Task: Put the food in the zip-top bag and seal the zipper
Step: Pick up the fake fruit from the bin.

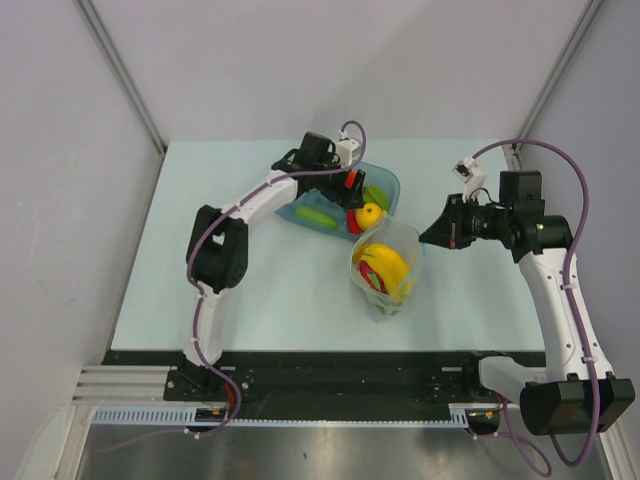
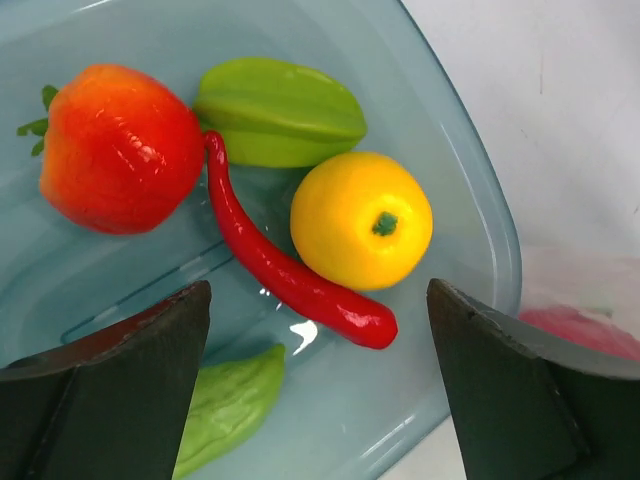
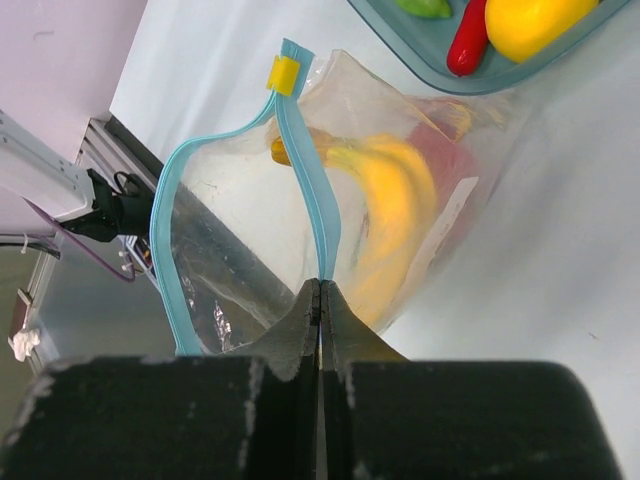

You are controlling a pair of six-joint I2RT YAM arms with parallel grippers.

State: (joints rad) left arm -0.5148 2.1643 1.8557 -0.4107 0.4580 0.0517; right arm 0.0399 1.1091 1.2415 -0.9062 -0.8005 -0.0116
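Observation:
The clear zip-top bag stands open on the table with a yellow banana and pink fruit inside. My right gripper is shut on the blue zipper strip at the bag's right edge and also shows in the top view. My left gripper is open and empty above the blue-green tray. Below it lie a red tomato, green starfruit, yellow citrus, red chili and a green vegetable.
The tray sits just behind the bag, nearly touching it. A yellow slider sits at the zipper's far end. The table's near edge and a metal rail lie beyond the bag in the right wrist view.

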